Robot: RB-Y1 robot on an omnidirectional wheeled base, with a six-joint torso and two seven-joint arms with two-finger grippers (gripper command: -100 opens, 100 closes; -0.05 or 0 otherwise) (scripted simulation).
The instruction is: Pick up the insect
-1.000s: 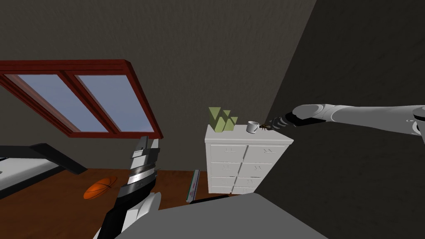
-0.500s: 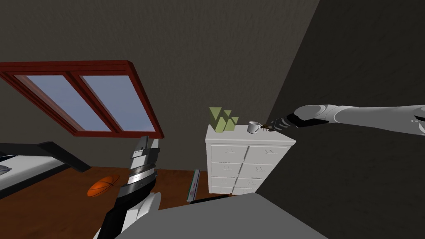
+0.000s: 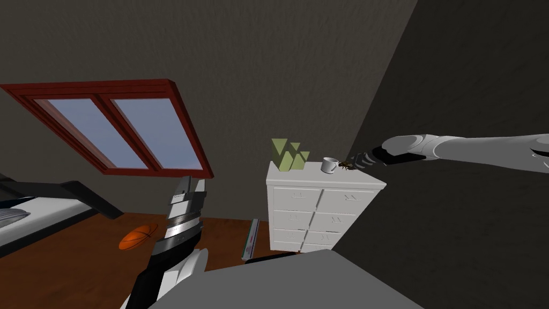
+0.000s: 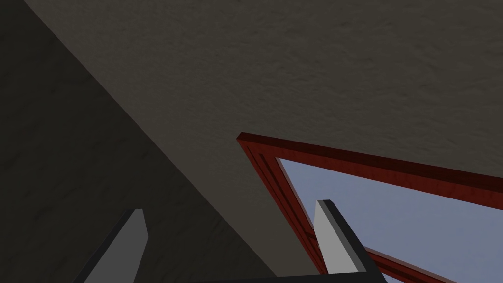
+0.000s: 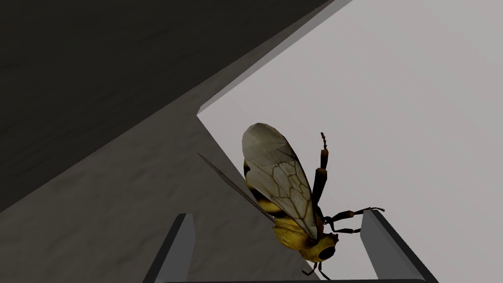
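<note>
Obs., hidden or unclear:
- Head view: the bee point(image 3: 343, 164) is a dark speck at the tip of the right gripper point(image 3: 349, 163). The fingers cannot be told apart there.
- Right wrist view: the finger bases and the bee's lowest legs run off the picture's edge at the dark gripper body. One wing is seen edge-on, as a thin line.
- A long flat strip point(image 3: 250, 240) on the floor beside the white dresser point(image 3: 316, 212) cannot be identified.
- The bed point(image 3: 29, 212) is cut off at the picture's edge.
- I cannot tell whether the bee rests on the dresser top or hangs clear of it.

Obs., bee and claw:
- The right arm reaches across to the dresser's far corner by the dark wall. The bee is there, just beside a white cup point(image 3: 328, 164). A green plant point(image 3: 288, 154) stands further along the top.
- Right wrist view: the yellow-and-black bee sits between the two fingers point(image 5: 173, 248), head toward the gripper body and abdomen pointing away.
- It lies off-centre, well apart from one blade and near the other. One dark leg stretches to that nearer blade's tip; contact cannot be judged.
- The jaws are spread wide and neither blade presses the body.
- Behind the bee, the white dresser top meets the grey wall.

Obs., other arm:
- The left gripper point(image 4: 231, 207) is raised near the body, fingers parted with nothing between them.
- A basketball point(image 3: 138, 237) lies on the wooden floor.
</note>
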